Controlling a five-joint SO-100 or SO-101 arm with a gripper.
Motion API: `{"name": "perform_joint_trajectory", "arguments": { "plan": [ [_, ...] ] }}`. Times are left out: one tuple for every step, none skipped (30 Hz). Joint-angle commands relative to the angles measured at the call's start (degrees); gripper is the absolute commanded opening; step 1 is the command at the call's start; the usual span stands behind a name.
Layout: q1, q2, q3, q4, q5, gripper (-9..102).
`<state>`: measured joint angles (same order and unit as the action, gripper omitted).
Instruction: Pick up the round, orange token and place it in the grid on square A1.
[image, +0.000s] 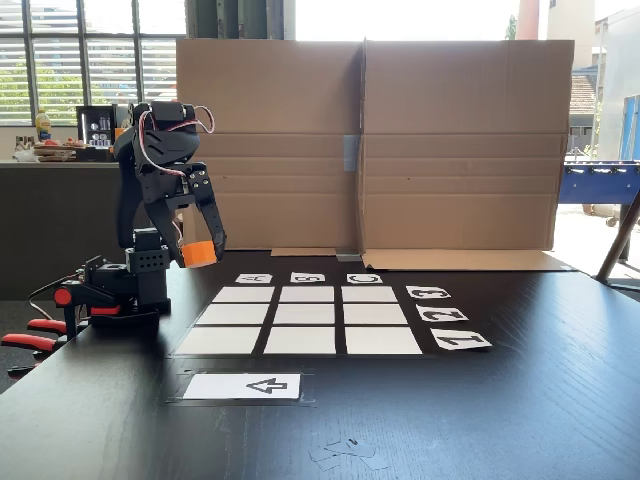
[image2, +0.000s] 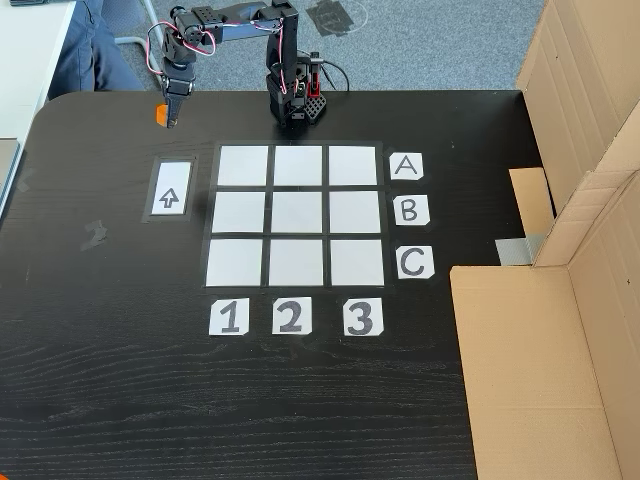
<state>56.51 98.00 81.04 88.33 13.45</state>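
A dark wood-grain tabletop (image: 520, 400) carries an arrow card (image: 243, 386), then the grid (image: 300, 320). Left of the grid, raised off the surface, the end effector (image: 200, 252) clasps the orange token (image: 198, 254). Cardboard walls (image: 370, 140) stand behind, windows (image: 90, 60) beyond.

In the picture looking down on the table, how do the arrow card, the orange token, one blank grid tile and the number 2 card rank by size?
1. Arrow card and blank grid tile: too alike to rank.
2. Number 2 card.
3. Orange token, smallest, held in the gripper.
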Motion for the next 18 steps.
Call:
{"name": "perform_joint_trajectory", "arguments": {
  "plan": [
    [-1.1,7.1,4.8,0.3,-0.5,14],
    [-1.3,8.3,6.5,0.3,-0.5,14],
    [-1.7,9.4,8.4,0.3,-0.5,14],
    [-1.9,10.4,10.2,0.2,-0.6,14],
    [-2.1,11.2,11.9,0.1,-0.8,14],
    [-2.4,12.0,13.4,0.0,-0.9,14],
    [-2.5,12.7,14.9,-0.1,-0.9,14],
    [-2.8,13.4,16.4,-0.3,-0.9,14],
    [-3.3,14.3,18.1,-0.4,-1.0,14],
    [-3.7,15.3,19.9,-0.4,-1.0,14],
    [-4.3,16.3,21.8,-0.6,-1.0,14],
    [-4.9,17.2,23.6,-0.6,-1.0,14],
    [-5.5,18.4,25.5,-0.7,-1.0,14],
    [-6.2,19.7,27.5,-0.9,-1.0,14],
    [-6.8,21.3,29.6,-1.3,-1.0,14],
    [-7.3,22.9,31.7,-1.8,-1.0,14],
    [-7.7,24.3,33.3,-1.9,-1.0,14],
    [-8.2,25.7,35.0,-2.1,-1.0,14]
  ]
}}
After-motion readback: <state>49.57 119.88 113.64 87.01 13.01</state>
